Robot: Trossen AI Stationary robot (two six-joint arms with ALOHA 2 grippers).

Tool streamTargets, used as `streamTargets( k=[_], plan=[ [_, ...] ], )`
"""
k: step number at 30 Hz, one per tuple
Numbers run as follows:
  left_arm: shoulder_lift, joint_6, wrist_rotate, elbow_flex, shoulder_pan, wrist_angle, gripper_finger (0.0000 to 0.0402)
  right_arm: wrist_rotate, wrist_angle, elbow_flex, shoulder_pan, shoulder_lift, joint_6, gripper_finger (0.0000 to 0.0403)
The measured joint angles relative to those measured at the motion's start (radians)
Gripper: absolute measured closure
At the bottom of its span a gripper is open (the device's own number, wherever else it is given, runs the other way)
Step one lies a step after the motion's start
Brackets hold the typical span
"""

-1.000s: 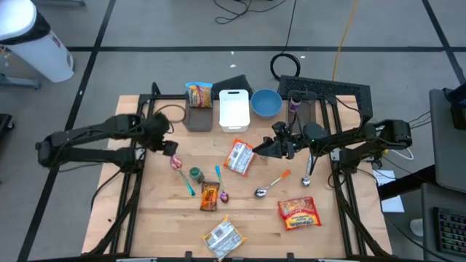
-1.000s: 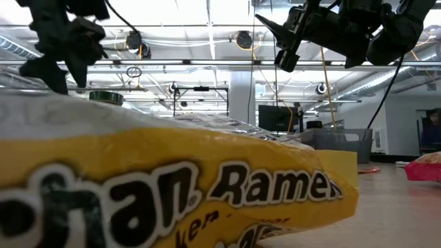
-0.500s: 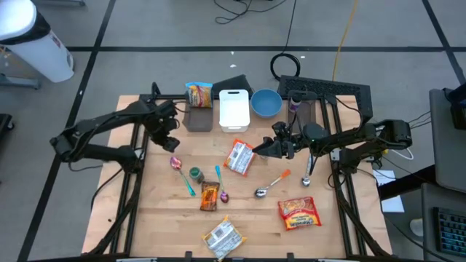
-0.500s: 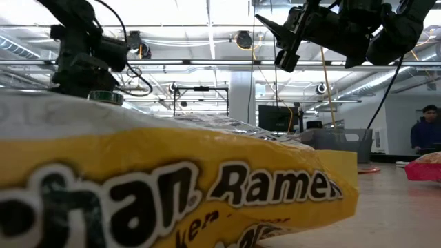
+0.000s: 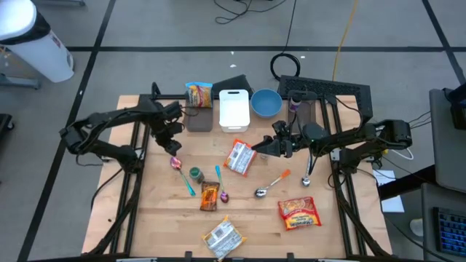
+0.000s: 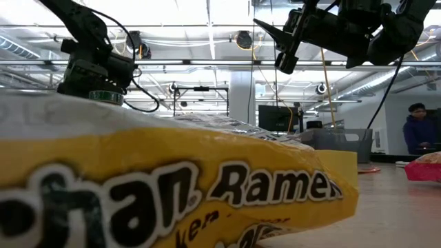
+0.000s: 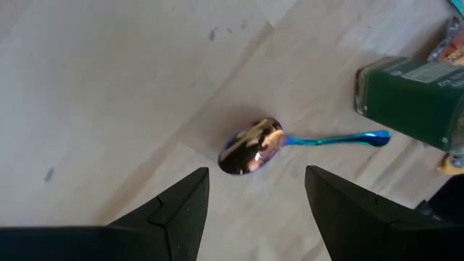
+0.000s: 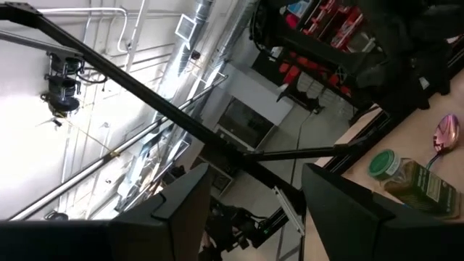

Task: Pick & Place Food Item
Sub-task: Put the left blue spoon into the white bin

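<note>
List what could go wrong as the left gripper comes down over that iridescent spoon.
1. The left gripper hangs open over the iridescent spoon, which is cutlery and not food; closing here would likely pick the wrong thing.
2. The green-lidded jar stands close by the spoon's handle; a descent or sweep may knock it.
3. The spoon lies flat on the wooden table, so the fingers may scrape the wood or slip off it.
</note>
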Motion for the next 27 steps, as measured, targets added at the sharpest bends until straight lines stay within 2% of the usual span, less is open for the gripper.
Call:
streamTargets(
  k=[5, 12, 19, 25, 27],
  plan=[
    [0.001, -0.049, 0.049, -0.088, -0.002, 0.079, 0.0167, 0.0, -0.003, 0.0, 0.0, 0.0, 0.0, 0.019],
    [0.0, -0.079, 0.05, -0.089, -0.002, 0.108, 0.0167, 0.001, -0.004, 0.0, 0.0, 0.0, 0.003, 0.019],
    [0.001, -0.132, 0.05, -0.117, -0.051, 0.182, 0.0167, 0.0, -0.004, 0.0, 0.0, 0.0, 0.01, 0.019],
    [0.001, -0.197, -0.063, -0.12, -0.086, 0.188, 0.0167, 0.0, -0.004, 0.0, 0.0, 0.0, 0.01, 0.019],
    [0.001, -0.203, -0.066, -0.12, -0.09, 0.187, 0.0167, 0.0, -0.004, 0.0, 0.0, 0.0, 0.01, 0.019]
  ],
)
